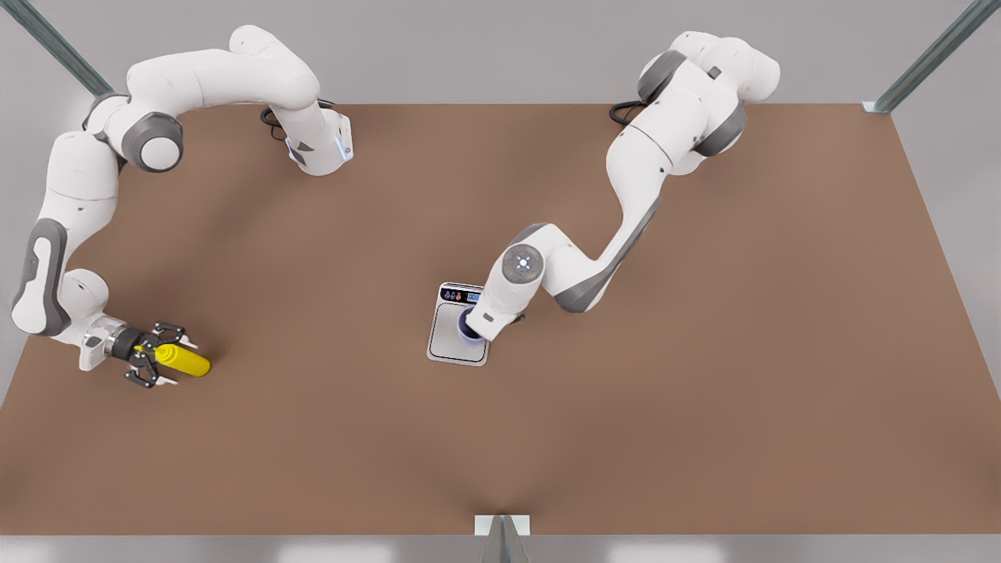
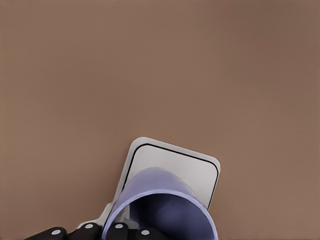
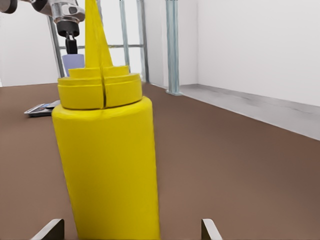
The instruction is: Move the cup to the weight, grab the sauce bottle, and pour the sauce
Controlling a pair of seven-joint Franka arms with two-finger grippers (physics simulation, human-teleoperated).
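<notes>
No words, brand names or numbers can be read anywhere. The scale [image 1: 457, 324] has a black strip [image 1: 461, 295] along one end with a blue display and small coloured buttons, but its marks are too small to make out. The yellow bottle [image 3: 107, 160] has a plain body with no label.

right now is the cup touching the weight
Apart. In the right wrist view the cup hangs in the left claw, clearly above the weight on the table, with background showing between them.
</notes>
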